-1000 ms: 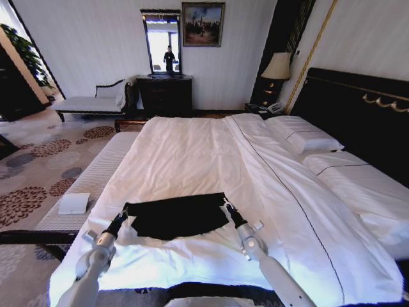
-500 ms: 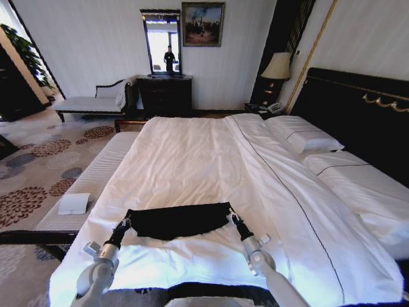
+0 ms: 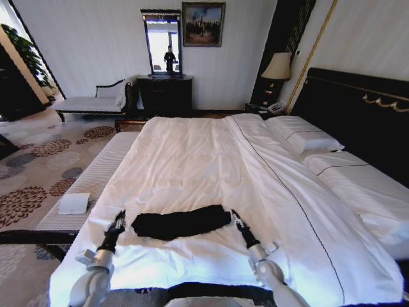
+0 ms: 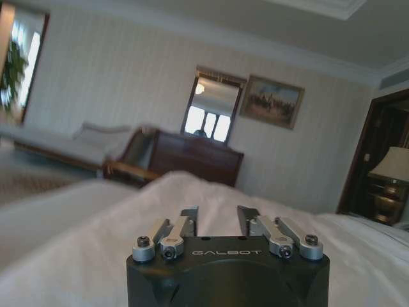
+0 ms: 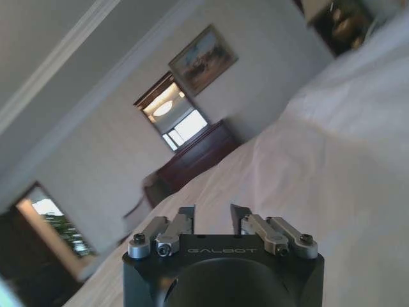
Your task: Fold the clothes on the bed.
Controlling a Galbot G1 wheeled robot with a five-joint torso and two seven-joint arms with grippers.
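On the near part of the bed, we note the following.

Left gripper [image 3: 119,219]: we see it low over the white cover, just left of the garment and apart from it. In the left wrist view its two metal fingers [image 4: 190,219] stand apart with a clear gap and nothing between them.

Right gripper [image 3: 234,217]: we see it just right of the garment's right end, close beside it; we cannot tell whether it touches the cloth. In the right wrist view its fingers [image 5: 186,216] are spread, with only white bedding beyond the gap.

Garment: a black piece of clothing [image 3: 181,223], folded into a long narrow band, lies flat across the cover between the two grippers.

Bed: the large bed with white sheets [image 3: 192,166] runs away from us; its white pillows [image 3: 305,137] lie at the far right against the tall dark headboard with gold trim [image 3: 358,115].

Left of the bed: a pale striped bench [image 3: 96,176] runs alongside it, with a flat white rectangular object [image 3: 74,203] on its near part.

Far wall: we see a dark wooden dresser [image 3: 165,94] under a mirror [image 3: 162,42] and a framed painting [image 3: 202,24], a white-cushioned chaise [image 3: 89,102] to the left, and a lamp with a cream shade [image 3: 277,66] to the right.
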